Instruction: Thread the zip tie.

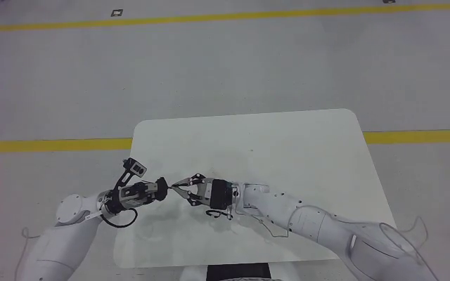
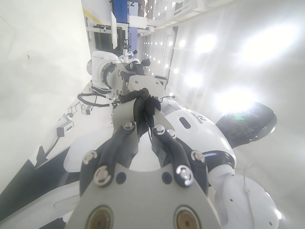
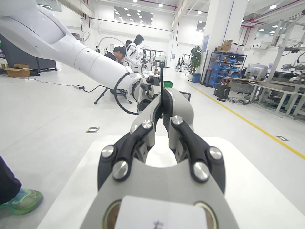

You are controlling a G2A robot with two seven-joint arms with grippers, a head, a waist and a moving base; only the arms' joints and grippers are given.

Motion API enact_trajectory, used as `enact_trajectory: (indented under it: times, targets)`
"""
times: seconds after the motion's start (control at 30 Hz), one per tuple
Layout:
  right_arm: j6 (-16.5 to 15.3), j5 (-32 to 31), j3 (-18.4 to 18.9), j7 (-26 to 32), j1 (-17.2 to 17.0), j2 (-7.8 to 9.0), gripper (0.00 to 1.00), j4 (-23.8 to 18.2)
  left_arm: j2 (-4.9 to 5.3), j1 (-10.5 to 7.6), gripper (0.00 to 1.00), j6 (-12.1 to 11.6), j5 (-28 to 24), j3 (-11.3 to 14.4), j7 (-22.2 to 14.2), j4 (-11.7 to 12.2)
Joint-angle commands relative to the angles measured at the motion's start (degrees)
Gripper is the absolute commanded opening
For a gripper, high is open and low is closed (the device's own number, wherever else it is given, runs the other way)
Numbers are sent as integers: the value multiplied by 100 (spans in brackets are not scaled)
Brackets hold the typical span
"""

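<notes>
Black-padded and pressed together, the fingers of the left gripper have a thin dark strand running between them. I take the strand for one end of the zip tie, though the pinch itself is hard to make out. Just to its right, the right gripper is clamped on the strap, which stands up straight from between its ribbed pads. Both grippers hang above the near left part of the white table, tip to tip and almost touching.

The main risk, as I judge it, is the strap itself. It is slender and springy, so a small twist in either wrist could swing the free end off the head's slot, or let it slide through the pads. With so little room between them, the fingertips could also knock together and jar the tie loose. Whether the tail has entered the head cannot be told.

Nothing lies between the grippers except the zip tie and their own fingertips, which crowd the joint. A yellow floor line runs beyond the table.
</notes>
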Motion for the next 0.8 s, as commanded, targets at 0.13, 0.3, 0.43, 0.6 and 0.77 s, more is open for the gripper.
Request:
enact_trajectory:
  times: [0.13, 0.3, 0.43, 0.6, 0.77]
  targets:
    - [0, -69, 95, 89, -46, 56, 0, -84, 0, -1, 0, 9, 13, 0, 0, 5]
    - [0, -124, 155, 202, -80, 97, 0, -164, 0, -1, 0, 9, 13, 0, 0, 5]
    - [0, -142, 186, 263, -110, 128, 0, -219, 0, -1, 0, 9, 13, 0, 0, 5]
    - [0, -129, 180, 329, -130, 161, 0, -279, 0, -1, 0, 9, 13, 0, 0, 5]
    - [0, -109, 170, 339, -118, 177, 0, -307, -16, 4, 0, 78, 106, 51, 214, -97]
